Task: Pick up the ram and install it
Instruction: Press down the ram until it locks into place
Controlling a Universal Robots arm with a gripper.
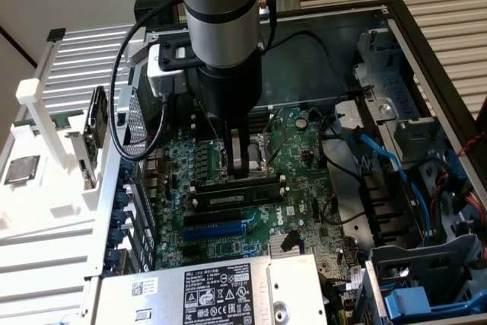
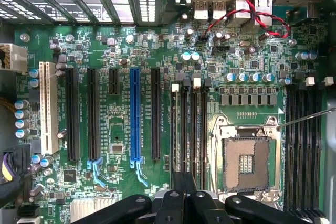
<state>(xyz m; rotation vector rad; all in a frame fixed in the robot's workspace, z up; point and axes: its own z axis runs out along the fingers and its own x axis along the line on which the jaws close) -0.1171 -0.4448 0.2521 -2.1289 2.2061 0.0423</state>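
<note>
one ram (image 1: 242, 182) between slot latches

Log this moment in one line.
gripper: shut, down at ram | ram: in motherboard slot beside empty CPU socket | seating: cannot tell

tool (image 1: 242, 164) tips — visible below arm

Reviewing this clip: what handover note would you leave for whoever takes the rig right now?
Gripper: shut, low over the motherboard, fingertips at the top edge of the ram. I cannot tell whether they pinch it or press on it.
Ram: standing in a memory slot beside the empty processor socket.
Done: ram picked up and brought into the slot.
Left: full seating is not confirmed, since the latches are unclear; gripper not yet off the ram.
</note>
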